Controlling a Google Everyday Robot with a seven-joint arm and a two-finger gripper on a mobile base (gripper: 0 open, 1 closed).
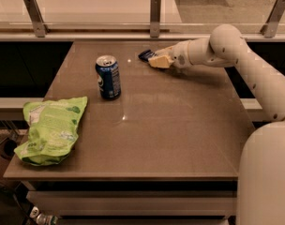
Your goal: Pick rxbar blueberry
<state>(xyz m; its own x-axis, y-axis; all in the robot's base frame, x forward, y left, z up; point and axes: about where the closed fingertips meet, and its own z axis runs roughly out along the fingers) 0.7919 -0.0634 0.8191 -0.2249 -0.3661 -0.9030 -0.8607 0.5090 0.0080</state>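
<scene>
The rxbar blueberry point(144, 55) is a small flat dark-blue wrapped bar lying near the far edge of the brown table point(170, 135), right of centre. My gripper point(155, 61) reaches in from the right on the white arm point(227, 48) and sits right against the bar's right end, low over the table. It covers part of the bar. I cannot tell whether it has hold of the bar.
An upright blue soda can point(108, 77) stands left of the bar. A large lime-green chip bag point(51, 128) lies at the table's front left edge. A glass rail with metal posts point(155, 11) runs behind the table. The robot's white body point(266, 177) is at the front right.
</scene>
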